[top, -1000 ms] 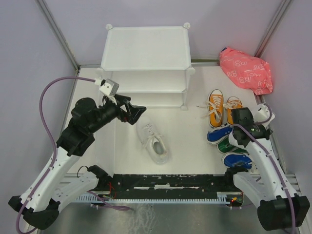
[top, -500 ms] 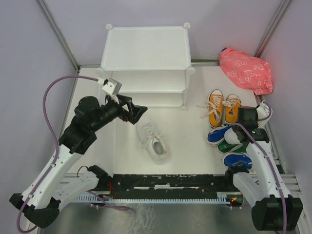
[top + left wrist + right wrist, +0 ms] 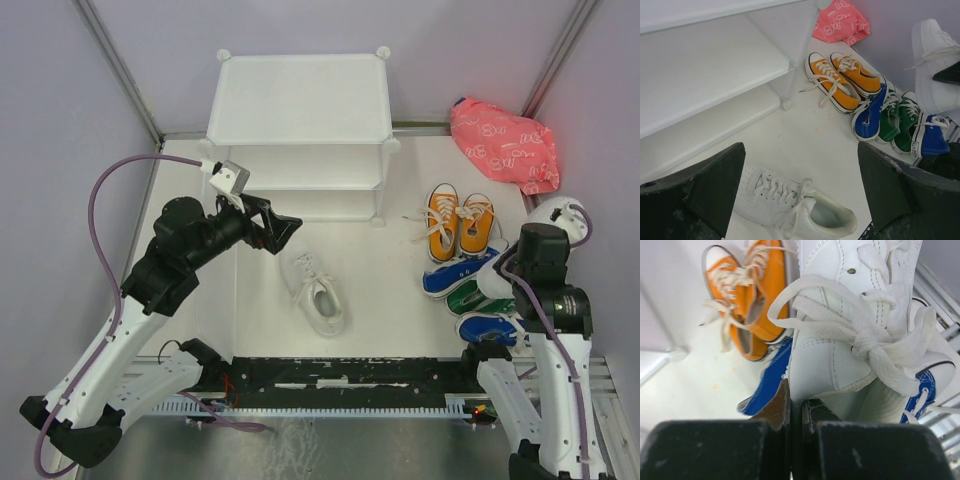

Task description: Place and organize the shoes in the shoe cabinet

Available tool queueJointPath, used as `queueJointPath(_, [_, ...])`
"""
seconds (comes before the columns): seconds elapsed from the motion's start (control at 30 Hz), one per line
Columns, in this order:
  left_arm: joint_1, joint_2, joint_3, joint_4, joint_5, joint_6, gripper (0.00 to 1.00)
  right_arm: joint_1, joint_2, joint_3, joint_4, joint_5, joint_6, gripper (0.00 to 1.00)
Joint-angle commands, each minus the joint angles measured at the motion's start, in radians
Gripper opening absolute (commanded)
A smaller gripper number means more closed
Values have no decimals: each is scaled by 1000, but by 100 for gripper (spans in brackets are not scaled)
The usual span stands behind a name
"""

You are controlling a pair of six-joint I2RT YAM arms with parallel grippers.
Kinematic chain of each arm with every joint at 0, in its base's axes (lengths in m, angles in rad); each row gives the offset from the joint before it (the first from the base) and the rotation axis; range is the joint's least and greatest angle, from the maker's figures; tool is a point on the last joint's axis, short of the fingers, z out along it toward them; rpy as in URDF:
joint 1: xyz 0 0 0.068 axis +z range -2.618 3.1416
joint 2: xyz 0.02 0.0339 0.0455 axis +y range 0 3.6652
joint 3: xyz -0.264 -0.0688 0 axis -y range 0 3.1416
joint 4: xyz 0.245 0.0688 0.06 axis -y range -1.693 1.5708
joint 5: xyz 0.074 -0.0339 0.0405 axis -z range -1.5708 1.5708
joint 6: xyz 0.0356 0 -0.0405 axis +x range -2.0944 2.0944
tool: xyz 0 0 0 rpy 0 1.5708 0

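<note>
The white shoe cabinet (image 3: 300, 100) stands at the back with its front open and its inner shelf (image 3: 705, 65) showing. One white shoe (image 3: 316, 290) lies on its sole mid-table, and my left gripper (image 3: 280, 232) hovers open above it (image 3: 790, 205), not touching. My right gripper (image 3: 796, 400) is shut on the collar of a second white shoe (image 3: 840, 340), held off the table at the right (image 3: 563, 212). Below it lie an orange pair (image 3: 458, 220), blue shoes (image 3: 455, 276) and two green shoes (image 3: 470, 298).
A pink patterned bag (image 3: 505, 145) lies at the back right corner. Another blue shoe (image 3: 490, 328) sits nearest the right arm's base. Grey walls close in both sides, and a black rail (image 3: 340, 372) runs along the near edge.
My right gripper has closed on the white shoe's collar and lifted it. The left arm has barely shifted.
</note>
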Motion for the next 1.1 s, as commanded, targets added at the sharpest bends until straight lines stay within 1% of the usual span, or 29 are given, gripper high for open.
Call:
queueJointPath(0.0, [-4,-6,38,19,-21,-1,99,9,-20,95,-13,-186,-89,2])
queueJointPath(0.1, [-4,-4,45,12,-36,-1,99,31,-34,77,-16,-304,-110,2])
queueJointPath(0.13, [-4,-4,46,9,-43,0,99,43,-42,70,-15,-322,-119,2])
queueJointPath(0.3, [-4,3,62,6,-78,-4,99,106,-32,76,5,-352,-182,2])
queueJointPath(0.4, [-3,12,68,7,-90,-8,99,145,24,88,38,-370,-198,2])
queueJointPath(0.47, [-4,19,69,11,-97,-13,99,191,67,80,83,-360,-181,2])
queueJointPath(0.57, [-4,28,67,13,-99,-21,99,303,99,65,136,-267,-145,2])
queueJointPath(0.63, [-4,34,65,12,-102,-23,99,372,127,57,154,-232,-133,2])
queueJointPath(0.73, [-4,43,65,7,-111,-21,99,506,189,41,183,-211,-110,2])
queueJointPath(0.83, [-4,49,65,6,-111,-20,99,656,243,16,217,-136,-82,2])
queueJointPath(0.93, [-6,49,60,6,-113,-17,99,805,320,12,257,-64,-72,2])
queueJointPath(1.07, [-4,47,60,-7,-122,-12,99,955,456,40,335,-22,-83,2])
